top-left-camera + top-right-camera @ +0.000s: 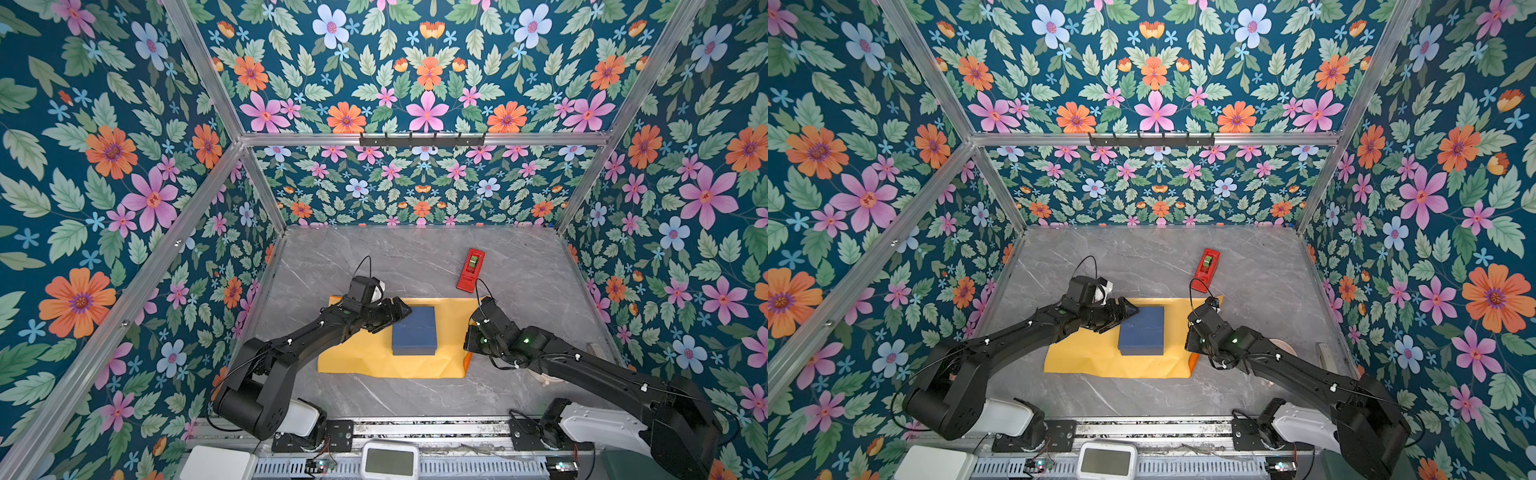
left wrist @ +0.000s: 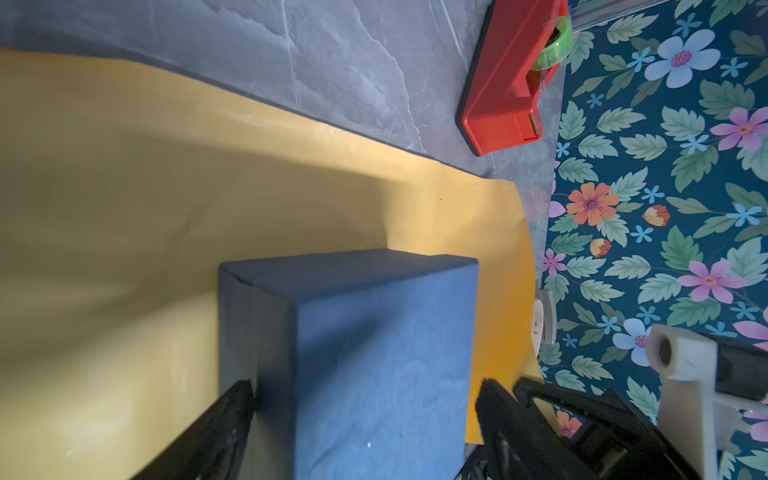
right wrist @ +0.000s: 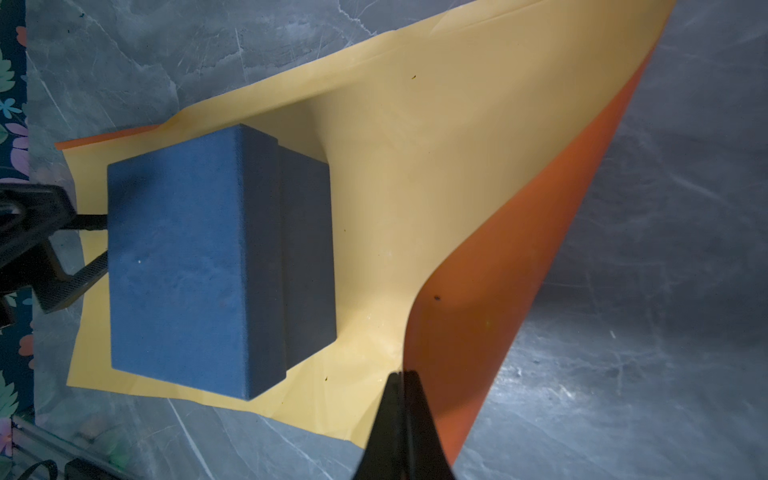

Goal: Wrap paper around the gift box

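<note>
Gift box on the yellow sheet, with my right pincer holding up the sheet's edge.

My left pincer (image 1: 399,318) stands wide at the far left corner of the gift box (image 1: 414,330), one finger on each side of its edge; I cannot tell whether they touch it. The box sits lid-on, so its contents are hidden. It lies flat on the yellow face of the paper (image 1: 365,357), a little right of the sheet's middle, its sides square with the sheet's edges. The paper lies on the desk (image 1: 374,257), long axis running left to right. My right pincer (image 3: 401,386) is pinched on the sheet's right edge, raised so the orange underside shows. A red tape dispenser (image 1: 471,270) lies beyond, off the paper.
</note>
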Robot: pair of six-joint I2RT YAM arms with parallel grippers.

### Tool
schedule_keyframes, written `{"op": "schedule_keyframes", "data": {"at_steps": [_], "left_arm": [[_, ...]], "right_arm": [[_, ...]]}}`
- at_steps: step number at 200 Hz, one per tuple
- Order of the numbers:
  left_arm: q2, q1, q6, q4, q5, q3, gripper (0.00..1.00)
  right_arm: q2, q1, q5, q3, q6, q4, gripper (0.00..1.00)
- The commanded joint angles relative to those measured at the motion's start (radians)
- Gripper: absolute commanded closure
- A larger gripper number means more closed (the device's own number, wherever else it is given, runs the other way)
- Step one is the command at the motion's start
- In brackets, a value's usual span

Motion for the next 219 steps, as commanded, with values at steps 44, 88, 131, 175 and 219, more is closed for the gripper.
{"op": "schedule_keyframes", "data": {"at_steps": [44, 88, 131, 175, 219], "left_arm": [[0.027, 0.007, 0.025, 0.040, 0.038, 0.019, 0.12], [0.014, 0.025, 0.069, -0.022, -0.002, 0.040, 0.12], [-0.116, 0.024, 0.113, -0.084, -0.167, 0.059, 0.11], [-0.074, -0.039, 0.042, -0.026, -0.035, 0.139, 0.12], [0.060, -0.097, 0.013, 0.009, 0.096, 0.215, 0.13]], "right_arm": [[0.004, -0.003, -0.001, 0.000, -0.004, -0.002, 1.00], [-0.005, -0.009, 0.002, -0.005, -0.005, -0.009, 1.00], [-0.046, -0.014, -0.044, 0.011, -0.087, 0.046, 1.00], [-0.029, 0.032, -0.167, 0.045, -0.181, 0.171, 1.00], [0.016, 0.099, -0.211, 0.014, -0.174, 0.321, 1.00]]}}
